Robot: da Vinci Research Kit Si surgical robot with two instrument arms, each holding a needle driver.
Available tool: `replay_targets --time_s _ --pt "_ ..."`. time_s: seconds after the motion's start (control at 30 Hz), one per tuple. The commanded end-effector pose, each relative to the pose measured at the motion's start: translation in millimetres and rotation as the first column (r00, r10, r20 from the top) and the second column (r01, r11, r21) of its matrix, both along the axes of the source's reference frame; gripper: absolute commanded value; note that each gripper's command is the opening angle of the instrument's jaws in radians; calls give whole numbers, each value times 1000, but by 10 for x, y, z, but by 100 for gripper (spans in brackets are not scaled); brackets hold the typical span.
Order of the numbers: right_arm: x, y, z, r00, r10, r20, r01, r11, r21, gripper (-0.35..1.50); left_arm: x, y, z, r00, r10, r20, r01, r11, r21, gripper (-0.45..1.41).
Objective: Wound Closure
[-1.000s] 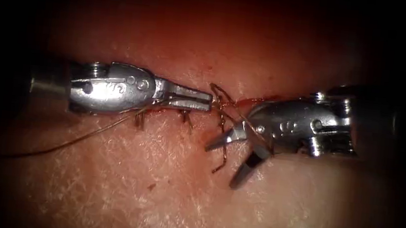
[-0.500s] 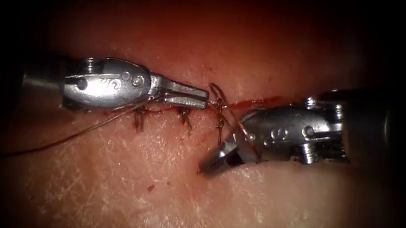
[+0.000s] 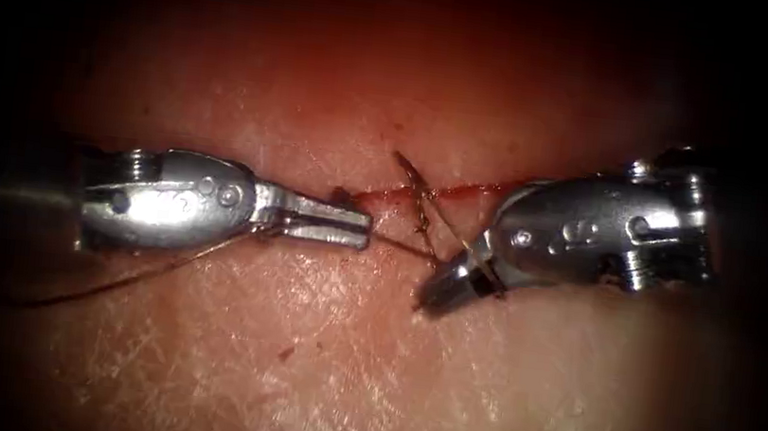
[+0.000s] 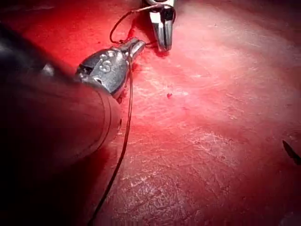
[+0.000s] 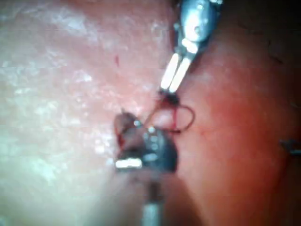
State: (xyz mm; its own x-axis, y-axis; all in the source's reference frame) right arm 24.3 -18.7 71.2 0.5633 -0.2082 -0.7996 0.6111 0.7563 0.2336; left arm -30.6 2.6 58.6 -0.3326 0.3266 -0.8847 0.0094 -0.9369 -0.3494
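The cut point(image 3: 462, 193) runs across the tissue point(image 3: 322, 352) as a thin red line. My left tool point(image 3: 365, 228) lies on its left part, jaws shut on the thread point(image 3: 395, 242), which runs taut to a knot just left of my right tool point(image 3: 427, 301). The right tool's jaws are shut on the thread's short end. A loop of thread point(image 3: 416, 186) stands over the cut between the tools. In the left wrist view the left tool point(image 4: 136, 47) and the right tool point(image 4: 163, 40) nearly meet. In the right wrist view the loop point(image 5: 186, 115) lies between the tools.
The long thread point(image 3: 130, 279) trails from under the left tool toward the lower left of the tissue, also seen as the dark strand point(image 4: 124, 141). Red fluid point(image 3: 377, 194) marks the cut line. A small red speck point(image 3: 286, 354) sits on the near tissue.
The right tool's jaws shut on the thread's short end, then drew up and right. The left tool moved left and down with its thread. The strand between them has pulled taut.
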Motion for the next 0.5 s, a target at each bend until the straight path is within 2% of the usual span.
replay_targets --time_s 0.03,0.3,0.5 --pt "1 9 2 999 35 -11 -35 999 6 -35 -6 -8 2 1000 2 2 -2 1000 -1 -45" --pt "-11 46 -15 976 211 -53 -206 974 96 -35 -17 -45 -17 1000 13 1 -13 1000 -4 -45" --pt "-9 57 -7 962 272 -36 -267 957 109 -35 -29 -85 -20 999 52 5 -52 999 -16 -45"
